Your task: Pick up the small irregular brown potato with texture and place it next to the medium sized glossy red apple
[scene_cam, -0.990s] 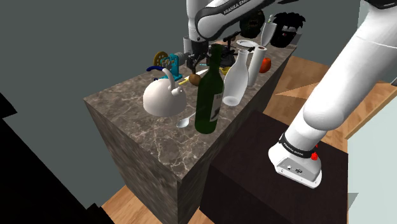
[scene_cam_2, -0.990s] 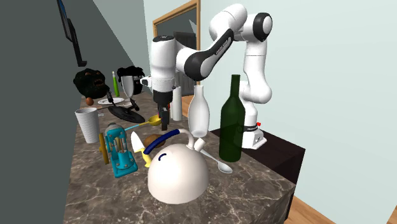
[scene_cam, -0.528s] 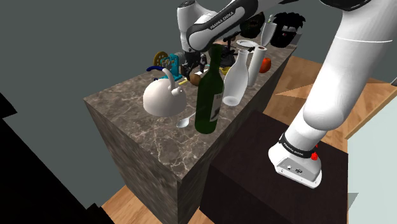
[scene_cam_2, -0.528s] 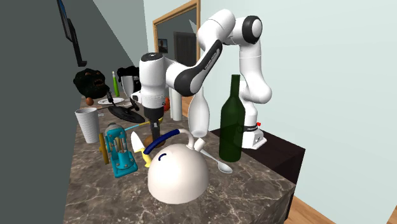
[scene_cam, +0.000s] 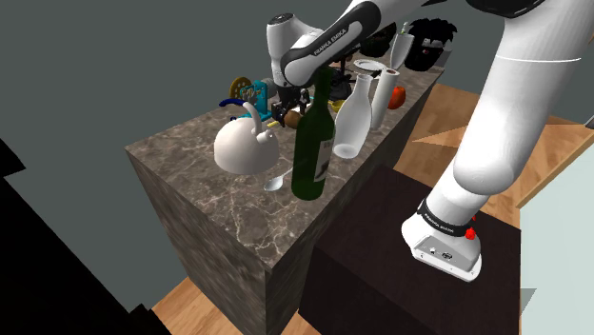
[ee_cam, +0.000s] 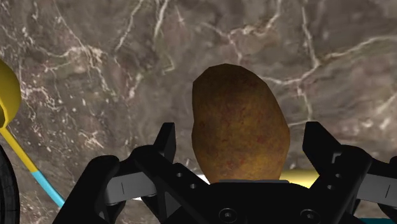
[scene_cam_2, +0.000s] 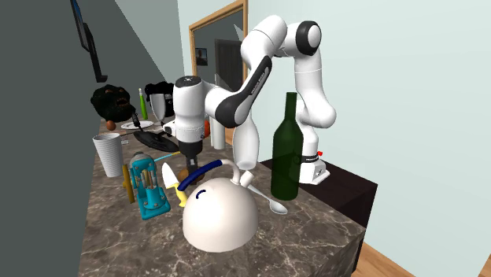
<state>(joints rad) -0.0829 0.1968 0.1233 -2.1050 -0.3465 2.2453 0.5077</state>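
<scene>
The brown, rough-skinned potato (ee_cam: 240, 121) lies on the dark marble counter (scene_cam: 209, 205), between the white kettle and the green bottle in the shoulder view (scene_cam: 293, 118). My gripper (ee_cam: 242, 133) is lowered around it and open. One black finger (ee_cam: 167, 143) stands on each side of the potato, with a small gap to the skin. In the second exterior view the gripper (scene_cam_2: 190, 167) sits behind the kettle's handle. The glossy red apple (scene_cam: 398, 95) rests farther along the counter, beside a tall white cylinder, well away from the potato.
Crowding the gripper are a white kettle (scene_cam: 246, 145), a tall green bottle (scene_cam: 312, 143) and a white carafe (scene_cam: 352, 119). A yellow spoon (ee_cam: 6, 108) lies beside the potato. A teal gadget (scene_cam_2: 148, 189) and a white cup (scene_cam_2: 108, 153) stand on the wall side.
The arm has swung towards the kettle and lowered, bringing the gripper down from above the counter until it straddles the potato. The potato has not moved.
</scene>
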